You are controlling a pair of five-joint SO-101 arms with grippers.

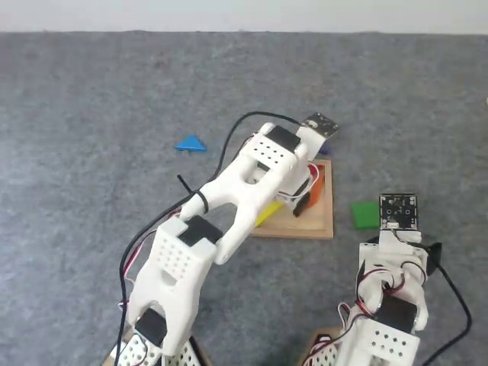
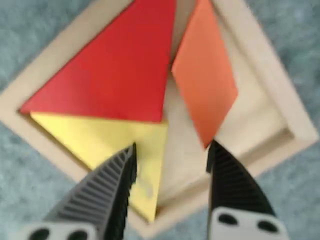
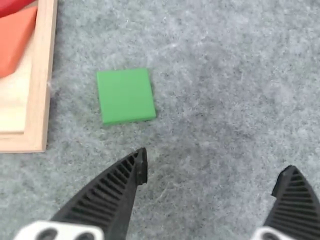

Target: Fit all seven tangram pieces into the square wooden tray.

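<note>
Far left, the blue triangle lies alone on the grey counter, well apart from everything. That looks like a long reach for either arm, and a thin flat piece on this fuzzy surface could slide instead of lifting.

Over to the wooden tray, where the left tool hangs just above it, fingers spread, nothing in them. Under it the red triangle and yellow triangle sit edge to edge, and the orange parallelogram is beside them with a gap. I can't tell if the orange one is lying flat. Drop straight down from here and a fingertip could catch an edge and pop a seated piece out.

Right of the tray, the green square lies flat on the counter, just beside the rim. The right tool is near it, wide open and empty. The danger is a low grab shoving the square against the tray wall, or both arms crowding the tray at once.
</note>
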